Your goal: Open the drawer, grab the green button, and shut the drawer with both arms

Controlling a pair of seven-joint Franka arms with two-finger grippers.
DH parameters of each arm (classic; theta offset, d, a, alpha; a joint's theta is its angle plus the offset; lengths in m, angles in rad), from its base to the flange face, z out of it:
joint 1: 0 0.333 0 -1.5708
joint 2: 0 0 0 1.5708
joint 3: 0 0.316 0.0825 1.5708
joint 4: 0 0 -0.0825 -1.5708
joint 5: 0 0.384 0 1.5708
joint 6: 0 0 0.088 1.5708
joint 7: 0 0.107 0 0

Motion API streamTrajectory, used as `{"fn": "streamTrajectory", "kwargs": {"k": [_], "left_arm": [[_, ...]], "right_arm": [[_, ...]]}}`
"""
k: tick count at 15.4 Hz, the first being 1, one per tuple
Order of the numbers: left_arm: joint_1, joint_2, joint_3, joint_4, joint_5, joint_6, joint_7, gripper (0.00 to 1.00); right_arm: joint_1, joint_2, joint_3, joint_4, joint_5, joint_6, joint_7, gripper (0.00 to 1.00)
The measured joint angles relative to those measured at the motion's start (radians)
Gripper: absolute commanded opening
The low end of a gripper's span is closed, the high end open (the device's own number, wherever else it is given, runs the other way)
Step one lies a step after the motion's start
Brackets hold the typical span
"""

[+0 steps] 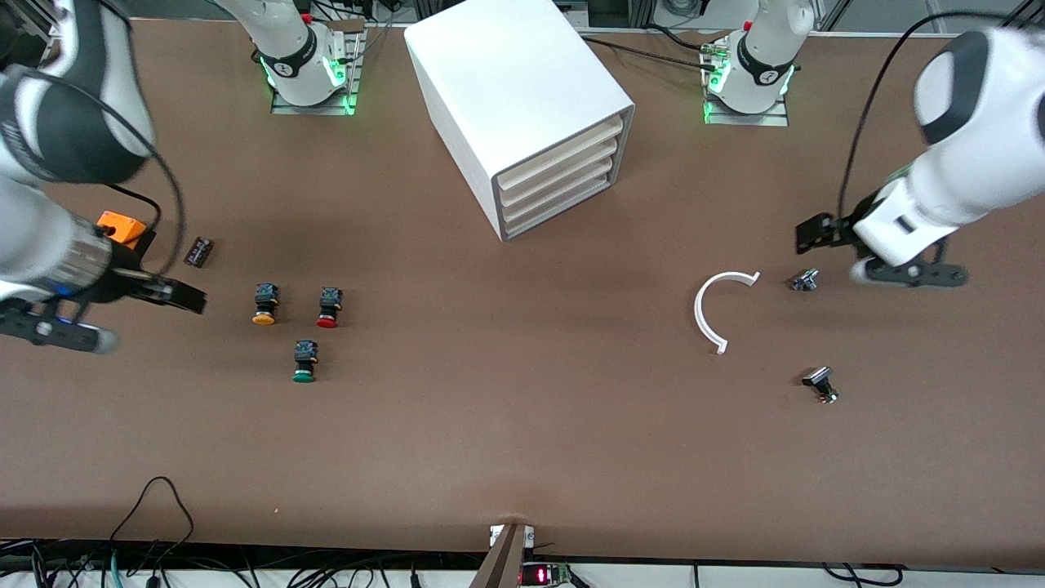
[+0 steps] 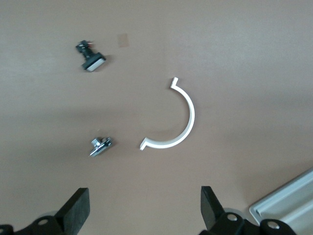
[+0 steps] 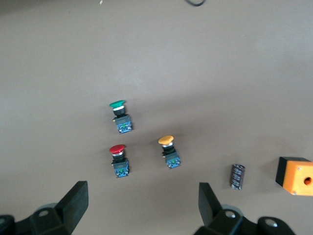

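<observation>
The white cabinet stands between the arm bases, with all four drawers shut. The lowest drawer is shut flush. The green button lies on the table toward the right arm's end, nearer the front camera than the yellow button and the red button; it also shows in the right wrist view. My right gripper is open and empty, over the table beside the buttons. My left gripper is open and empty, over the left arm's end of the table.
An orange box and a small dark cylinder lie by the right gripper. A white C-shaped piece and two small metal parts lie toward the left arm's end. A cabinet corner shows in the left wrist view.
</observation>
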Motion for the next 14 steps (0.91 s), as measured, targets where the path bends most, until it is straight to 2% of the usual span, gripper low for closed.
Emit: {"fn": "streamTrajectory", "kwargs": {"k": [4, 7, 10, 14], "left_arm": [[0.007, -0.016, -0.003, 0.080, 0.072, -0.093, 0.010, 1.00], [0.008, -0.036, -0.004, 0.095, 0.080, -0.118, 0.009, 1.00], [0.009, -0.042, -0.005, 0.131, 0.080, -0.141, 0.007, 1.00], [0.025, -0.023, -0.004, 0.188, 0.080, -0.149, 0.008, 1.00]], "right_arm": [[-0.044, -0.107, 0.000, -0.084, 0.002, -0.069, -0.025, 1.00], [-0.049, -0.166, -0.029, -0.122, -0.011, -0.140, -0.153, 1.00], [-0.058, -0.175, -0.070, -0.137, -0.011, -0.119, -0.258, 1.00], [-0.058, -0.181, -0.072, -0.163, -0.006, -0.114, -0.271, 1.00]]}}
